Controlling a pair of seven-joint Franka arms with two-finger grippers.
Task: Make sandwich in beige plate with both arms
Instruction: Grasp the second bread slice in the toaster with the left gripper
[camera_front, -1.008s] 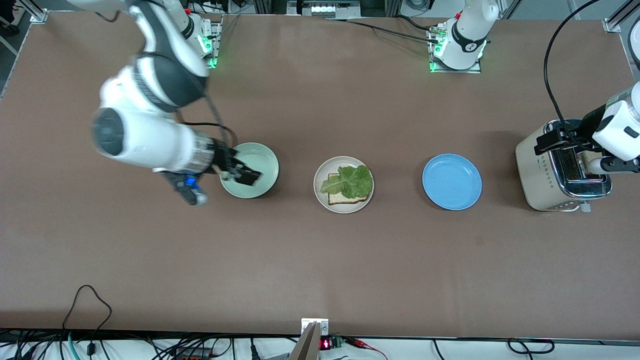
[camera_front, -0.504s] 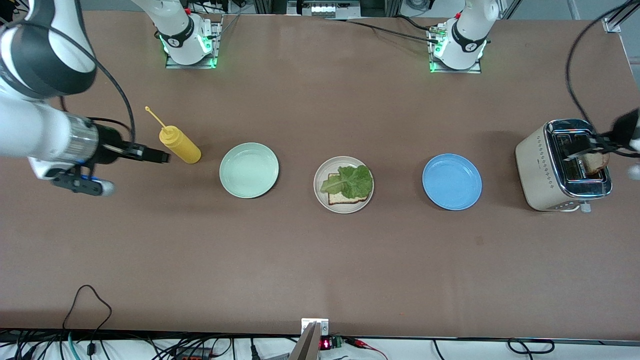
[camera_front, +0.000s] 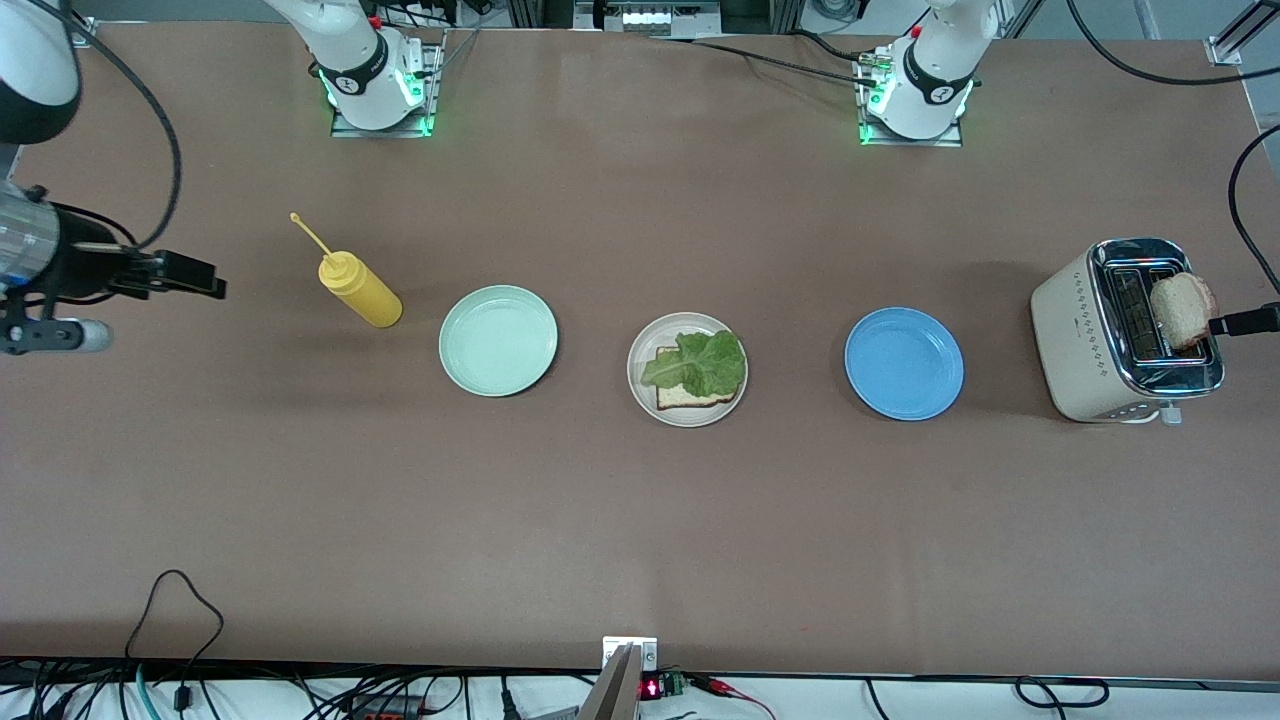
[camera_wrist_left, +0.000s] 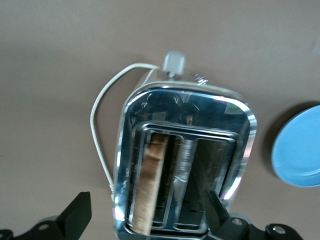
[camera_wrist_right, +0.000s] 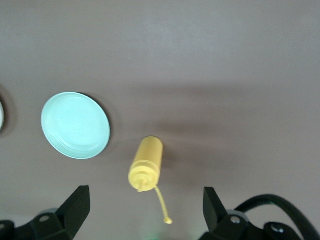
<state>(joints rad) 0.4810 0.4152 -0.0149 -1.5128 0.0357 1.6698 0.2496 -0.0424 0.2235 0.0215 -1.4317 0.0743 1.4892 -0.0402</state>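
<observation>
Both of my tools stand released, gripping nothing. On the right arm, my right tool (camera_front: 190, 275) hangs over bare brown worktop (camera_front: 640, 520) at that arm's end of it, its two black fingers (camera_wrist_right: 75, 210) spread wide, as the right wrist view shows. Under it sits a yellow plastic squeeze bottle (camera_wrist_right: 146, 164) with a thin nozzle cap hanging off its tip, and beside that bottle, toward the middle of the worktop, a round mint-green plate (camera_front: 498, 340).

On the left arm, my left tool (camera_wrist_left: 150, 217) hovers over a cream and chrome two-slot toaster (camera_front: 1125, 330) at the left arm's end of the worktop. From the front only one black fingertip of it shows at the picture's edge, close to a slice of brown-crusted bread (camera_front: 1182, 311) that stands up out of one toaster slot. In the left wrist view the fingers (camera_wrist_left: 77, 215) stand well apart on either side of the toaster's top, and I cannot tell if either one touches the bread.

At the middle of the worktop rests the round beige plate (camera_front: 640, 385). On it lies one square slice of light bread (camera_front: 690, 396) with a crinkled green lettuce leaf (camera_front: 700, 364) laid over it, uncovered. Between the beige plate and the toaster sits a round blue plate (camera_front: 904, 363), well apart from both
</observation>
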